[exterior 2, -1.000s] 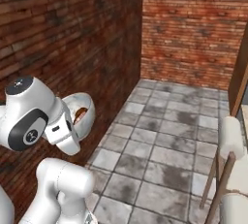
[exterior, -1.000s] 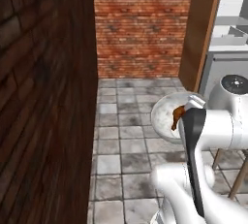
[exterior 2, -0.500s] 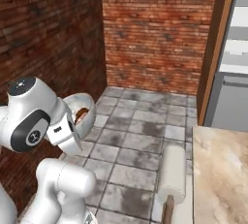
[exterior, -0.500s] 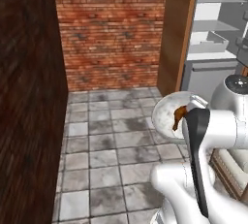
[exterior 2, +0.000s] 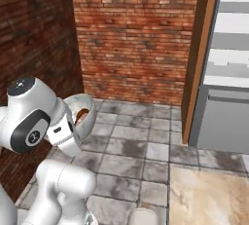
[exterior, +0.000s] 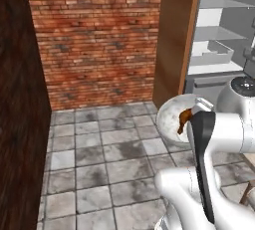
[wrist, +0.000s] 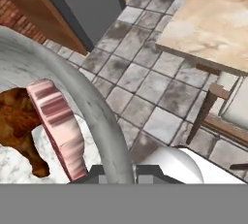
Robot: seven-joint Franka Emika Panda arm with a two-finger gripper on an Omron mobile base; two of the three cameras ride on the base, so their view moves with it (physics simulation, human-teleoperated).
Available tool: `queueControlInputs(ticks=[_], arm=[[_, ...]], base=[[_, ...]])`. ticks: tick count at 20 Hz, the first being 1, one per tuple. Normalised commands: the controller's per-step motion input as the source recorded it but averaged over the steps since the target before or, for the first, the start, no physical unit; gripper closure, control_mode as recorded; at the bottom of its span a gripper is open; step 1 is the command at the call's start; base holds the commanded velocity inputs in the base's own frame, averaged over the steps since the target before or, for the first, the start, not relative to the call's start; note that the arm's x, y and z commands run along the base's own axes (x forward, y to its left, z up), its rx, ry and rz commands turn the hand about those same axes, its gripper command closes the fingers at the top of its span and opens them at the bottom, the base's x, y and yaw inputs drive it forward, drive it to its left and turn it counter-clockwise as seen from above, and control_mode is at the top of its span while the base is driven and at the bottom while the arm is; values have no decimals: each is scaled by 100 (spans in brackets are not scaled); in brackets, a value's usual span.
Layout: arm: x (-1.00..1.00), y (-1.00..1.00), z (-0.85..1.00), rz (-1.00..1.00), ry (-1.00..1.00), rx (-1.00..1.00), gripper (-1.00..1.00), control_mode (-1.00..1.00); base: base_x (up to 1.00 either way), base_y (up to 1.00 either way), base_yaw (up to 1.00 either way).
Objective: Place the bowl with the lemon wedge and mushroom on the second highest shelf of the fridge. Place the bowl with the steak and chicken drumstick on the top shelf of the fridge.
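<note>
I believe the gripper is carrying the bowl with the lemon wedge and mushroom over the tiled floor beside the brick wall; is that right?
Not quite. The bowl held by the gripper contains the steak and chicken drumstick, as the hand view shows. The rest holds: it is carried over the tiled floor beside the brick wall.

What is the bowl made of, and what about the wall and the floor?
The bowl looks like stone or glazed ceramic: pale grey, mottled like marble, with a thick smooth rim. It could be either. The wall looks like rough red brick with darker mortar lines. The floor looks like grey stone tiles, blotchy and matt, with dark grout between the squares.
</note>
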Motion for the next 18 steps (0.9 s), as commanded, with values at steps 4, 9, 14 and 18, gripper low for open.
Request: queueControlInputs(ticks=[4, 9, 14, 18], arm=[[0, 0, 0, 0, 0, 0, 100, 100], [0, 0, 0, 0, 0, 0, 100, 100], [0, 0, 0, 0, 0, 0, 100, 100], [0, 0, 0, 0, 0, 0, 100, 100]], base=[[100, -25, -10], [100, -26, -10], [100, -26, -14], [100, -54, -20]])
